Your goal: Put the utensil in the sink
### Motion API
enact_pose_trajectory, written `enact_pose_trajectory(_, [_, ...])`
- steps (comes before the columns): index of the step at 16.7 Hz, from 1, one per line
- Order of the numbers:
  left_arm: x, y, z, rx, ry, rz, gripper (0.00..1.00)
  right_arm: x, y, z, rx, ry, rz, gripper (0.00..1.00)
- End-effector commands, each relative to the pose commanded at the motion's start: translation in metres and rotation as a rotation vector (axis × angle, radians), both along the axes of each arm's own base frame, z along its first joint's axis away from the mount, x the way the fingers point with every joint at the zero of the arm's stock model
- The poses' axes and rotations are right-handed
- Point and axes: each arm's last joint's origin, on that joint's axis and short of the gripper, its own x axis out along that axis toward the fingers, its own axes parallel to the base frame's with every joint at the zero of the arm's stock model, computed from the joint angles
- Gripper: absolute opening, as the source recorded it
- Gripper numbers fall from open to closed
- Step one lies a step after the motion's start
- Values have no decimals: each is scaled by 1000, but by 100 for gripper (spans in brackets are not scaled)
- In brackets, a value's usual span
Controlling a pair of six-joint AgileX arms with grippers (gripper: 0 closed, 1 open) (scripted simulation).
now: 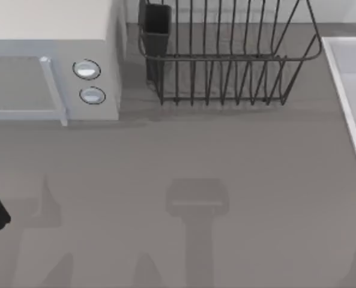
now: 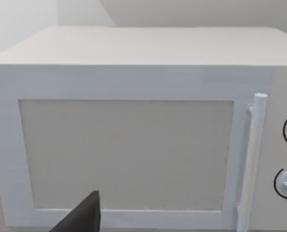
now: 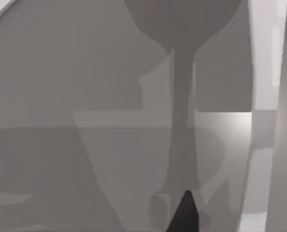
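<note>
One microwave (image 1: pixel 51 78) with two knobs (image 1: pixel 86 69), one rack (image 1: pixel 226 60), one sink (image 1: pixel 352 90); finger spread can't be told.

A dark gripper fingertip (image 3: pixel 186 212) pokes into the picture over the grey bench (image 3: pixel 61 72). Soft overlapping shadows lie across the bench under it. A pale raised rim of the sink (image 3: pixel 265 58) runs beside the bench.
</note>
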Motion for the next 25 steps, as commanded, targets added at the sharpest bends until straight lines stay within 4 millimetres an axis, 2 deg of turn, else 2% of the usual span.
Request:
enact_pose_trajectory(5, [0, 0, 0, 0, 0, 0, 100, -6, 3, 48, -2, -2, -2, 0])
enact_pose_trajectory(11, [0, 0, 0, 0, 0, 0, 100, -6, 4, 51, -2, -4, -1, 0])
enact_pose_trajectory(14, [0, 0, 0, 0, 0, 0, 100, 8, 0, 56, -2, 12, -9, 0])
enact_pose_trajectory(16, [0, 0, 0, 0, 0, 0, 100, 31, -4, 62, -3, 34, -13, 0])
enact_pose_trajectory(18, [0, 0, 0, 0, 0, 0, 100, 64, -8, 68, -9, 58, -15, 0])
enact_pose_trajectory(22, [0, 0, 0, 0, 0, 0, 100, 149, -10, 75, -43, 70, -14, 0])
enact_pose_trajectory(25, [0, 0, 0, 0, 0, 0, 100, 212, 2, 70, -76, 50, -12, 0])
